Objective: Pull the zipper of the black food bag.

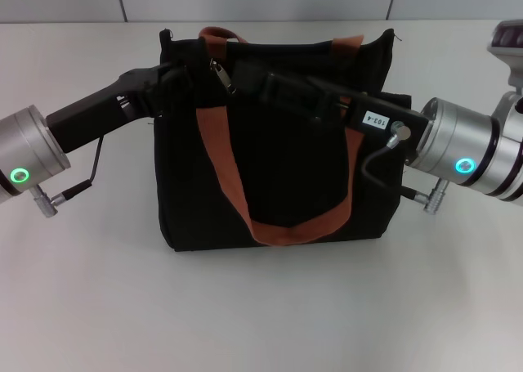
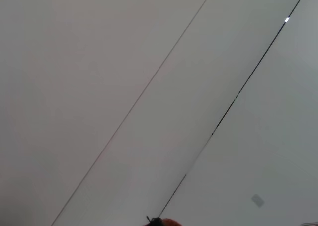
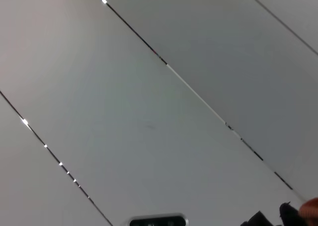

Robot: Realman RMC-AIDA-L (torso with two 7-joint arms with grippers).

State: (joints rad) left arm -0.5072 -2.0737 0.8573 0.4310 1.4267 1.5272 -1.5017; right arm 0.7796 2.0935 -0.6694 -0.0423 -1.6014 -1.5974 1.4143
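In the head view you see the black food bag standing upright in the middle of the white table, its rust-brown straps looping down the front. Your left gripper reaches in from the left and meets the bag's upper left corner; the silver zipper hangs just beside it, toward the bag's middle, near the top edge. Black on black, so you cannot tell whether those fingers are parted or clamped on anything. Your right gripper lies across the bag's top from the right, its tip close to the zipper's other side; its grip is equally unreadable.

The left wrist view gives you only pale wall panels and a sliver of brown strap at the edge.

The right wrist view shows the same panels, with a dark bit of bag in one corner.
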